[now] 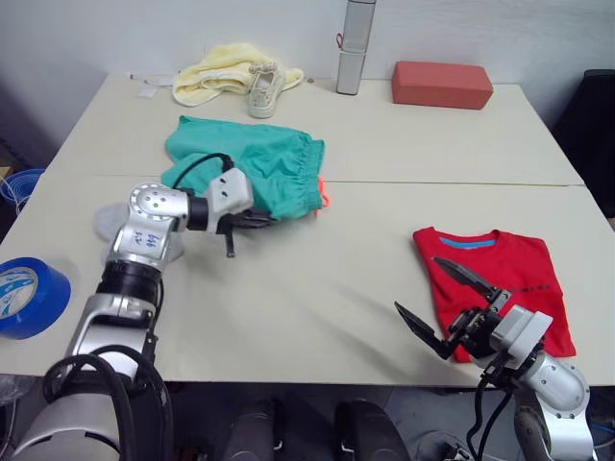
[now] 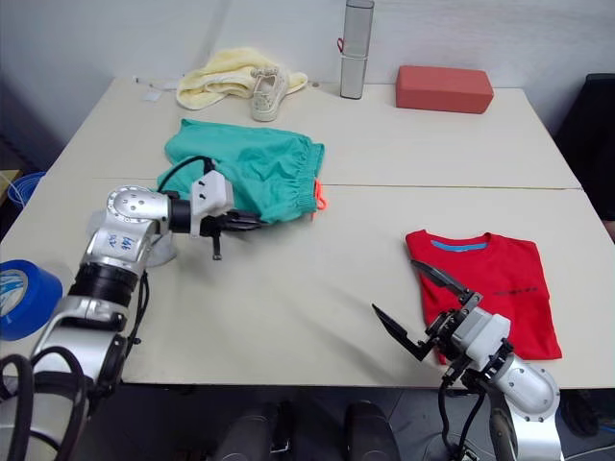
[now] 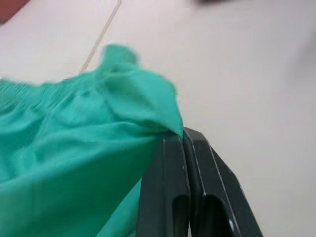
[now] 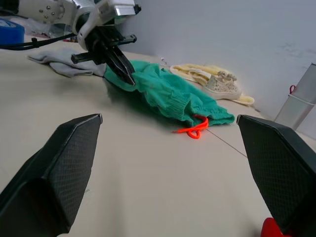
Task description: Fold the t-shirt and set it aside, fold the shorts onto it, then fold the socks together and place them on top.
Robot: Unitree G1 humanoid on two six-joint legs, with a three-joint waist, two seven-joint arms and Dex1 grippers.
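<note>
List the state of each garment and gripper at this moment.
t-shirt: folded, flat on the table by the right arm.
shorts: crumpled, edge pinched.
socks: lying loose behind the left arm.
left gripper: shut on the shorts' edge.
right gripper: open, holding nothing.

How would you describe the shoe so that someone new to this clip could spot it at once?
Look at the far edge of the table, on the robot's left. There a pale yellow cloth lies bunched, and the shoe rests against its right end, beyond the green shorts. It is a small white lace-up, the one stiff, shaped thing among soft fabric.
</note>
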